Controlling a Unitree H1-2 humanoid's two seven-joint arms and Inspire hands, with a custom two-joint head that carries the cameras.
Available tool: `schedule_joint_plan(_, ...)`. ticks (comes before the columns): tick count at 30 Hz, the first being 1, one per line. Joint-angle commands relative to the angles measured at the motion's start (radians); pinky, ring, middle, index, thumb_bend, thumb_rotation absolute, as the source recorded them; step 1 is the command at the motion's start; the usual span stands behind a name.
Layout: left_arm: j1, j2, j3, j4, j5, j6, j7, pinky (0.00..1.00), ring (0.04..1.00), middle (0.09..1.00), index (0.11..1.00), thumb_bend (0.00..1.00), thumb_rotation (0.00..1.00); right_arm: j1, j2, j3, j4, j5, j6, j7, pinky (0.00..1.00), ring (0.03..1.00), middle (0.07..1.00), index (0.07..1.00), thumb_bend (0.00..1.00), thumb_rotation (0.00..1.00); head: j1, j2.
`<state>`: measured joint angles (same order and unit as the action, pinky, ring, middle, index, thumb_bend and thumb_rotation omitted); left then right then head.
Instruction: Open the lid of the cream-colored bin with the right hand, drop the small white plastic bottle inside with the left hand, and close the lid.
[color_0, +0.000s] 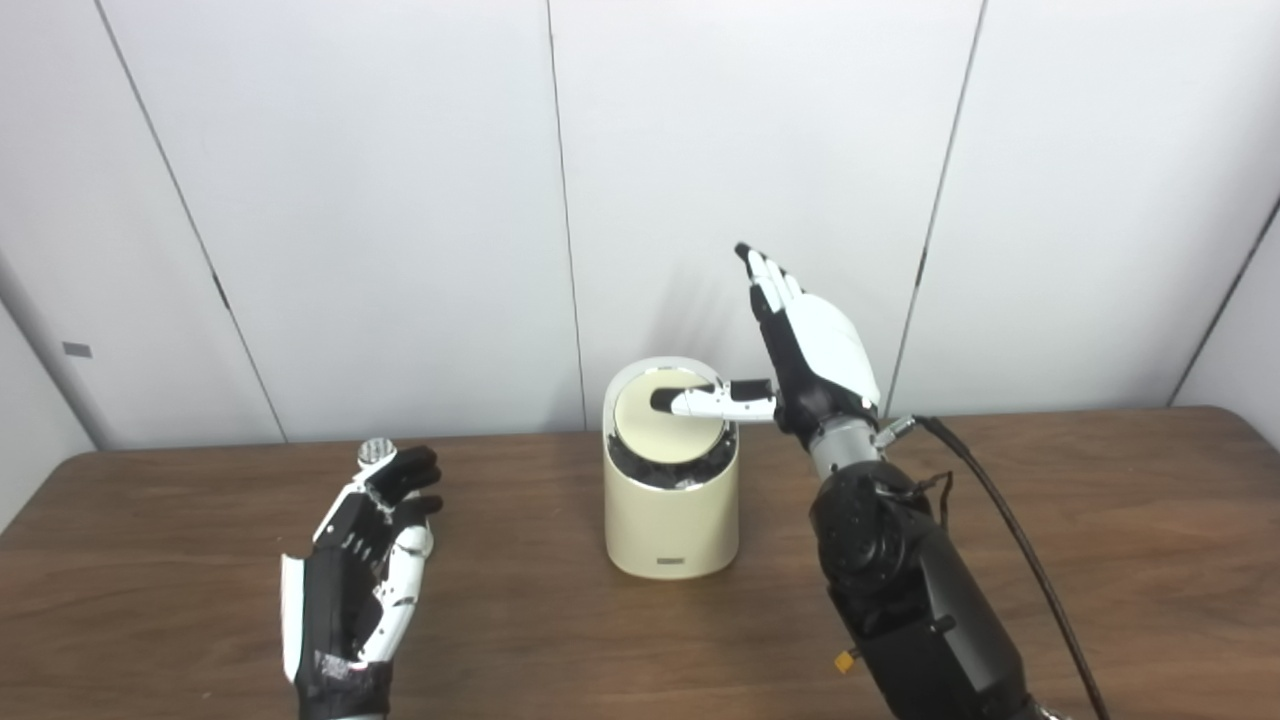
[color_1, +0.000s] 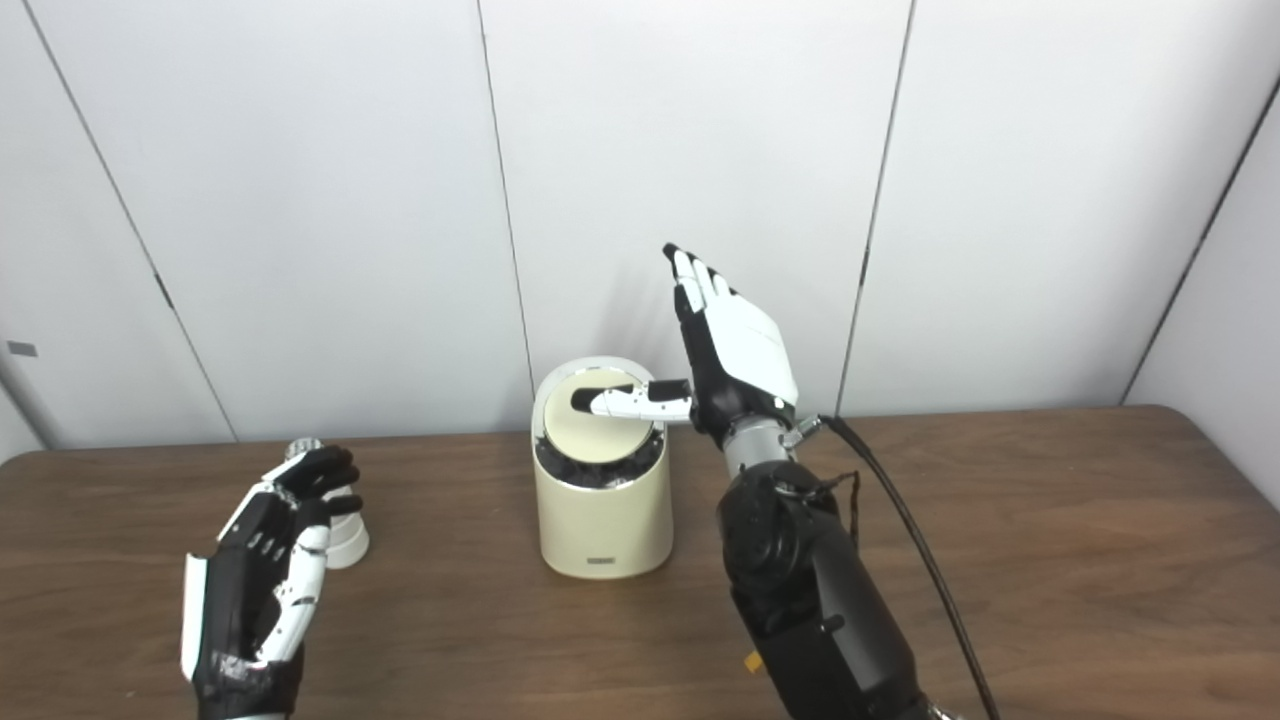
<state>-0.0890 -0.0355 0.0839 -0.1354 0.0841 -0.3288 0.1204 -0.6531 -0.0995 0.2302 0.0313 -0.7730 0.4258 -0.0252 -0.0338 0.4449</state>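
The cream-colored bin (color_0: 670, 520) stands mid-table. Its round lid (color_0: 660, 430) is tilted, and a glossy black band shows under its near edge. My right hand (color_0: 815, 350) is beside the bin's right side, open, fingers pointing up, with the thumb (color_0: 715, 401) lying on the lid. The small white plastic bottle (color_1: 345, 540), with a silver cap (color_0: 375, 452), stands on the table at the left. My left hand (color_0: 360, 570) is just in front of it, palm toward the bin, fingers apart and slightly curled near the bottle's top. The hand hides most of the bottle, so I cannot tell whether they touch.
The brown wooden table (color_0: 1100, 520) runs the width of the view. White wall panels stand right behind it. A black cable (color_0: 1010, 520) trails from my right wrist across the table on the right.
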Motion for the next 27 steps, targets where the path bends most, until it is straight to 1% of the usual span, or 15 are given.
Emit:
schedule_joint_plan(1,-0.043,-0.010,-0.009,-0.022,0.016,-0.030,0.011,0.65,0.738,0.757,0.731,0.27,0.49,-0.053,-0.014,-0.005,-0.009,-0.003,-0.044,-0.032,1.00,1.000,1.000,1.000,1.00,0.48,0.002,-0.004)
schedule_joint_plan(4,-0.052,-0.016,-0.013,-0.013,0.012,-0.043,0.013,0.66,0.741,0.761,0.733,0.26,0.46,-0.053,-0.026,-0.002,0.013,0.004,-0.054,-0.035,1.00,1.000,1.000,1.000,1.00,0.52,0.011,-0.010)
schedule_joint_plan(5,-0.054,-0.019,-0.015,-0.014,0.013,-0.043,0.015,0.65,0.739,0.760,0.732,0.26,0.45,-0.052,-0.030,-0.001,0.020,0.007,-0.057,-0.036,1.00,1.000,1.000,1.000,1.00,0.51,0.014,-0.012)
schedule_joint_plan(8,-0.058,-0.023,-0.019,-0.016,0.016,-0.046,0.023,0.65,0.741,0.763,0.734,0.26,0.46,-0.051,-0.038,0.002,0.039,0.006,-0.052,-0.034,1.00,1.000,1.000,1.000,1.00,0.45,0.017,-0.015)
schedule_joint_plan(16,-0.058,-0.028,-0.021,-0.038,0.011,-0.042,0.025,0.65,0.736,0.752,0.730,0.25,0.45,-0.049,-0.047,0.009,0.070,0.000,-0.052,-0.046,1.00,1.000,1.000,1.000,1.00,0.36,0.020,-0.008)
schedule_joint_plan(19,-0.058,-0.029,-0.021,-0.043,0.010,-0.038,0.026,0.65,0.733,0.750,0.728,0.25,0.46,-0.045,-0.049,0.011,0.059,-0.001,-0.045,-0.039,1.00,1.000,1.000,1.000,1.00,0.36,0.021,-0.005)
schedule_joint_plan(23,-0.059,-0.032,-0.024,-0.045,0.019,-0.035,0.027,0.65,0.732,0.750,0.727,0.25,0.46,-0.041,-0.050,0.011,0.053,0.003,-0.052,-0.040,1.00,1.000,1.000,1.000,1.00,0.36,0.023,-0.004)
schedule_joint_plan(27,-0.061,-0.033,-0.027,-0.042,0.025,-0.037,0.030,0.65,0.733,0.748,0.724,0.25,0.45,-0.039,-0.050,0.010,0.042,0.015,-0.057,-0.033,1.00,1.000,1.000,1.000,1.00,0.39,0.024,-0.004)
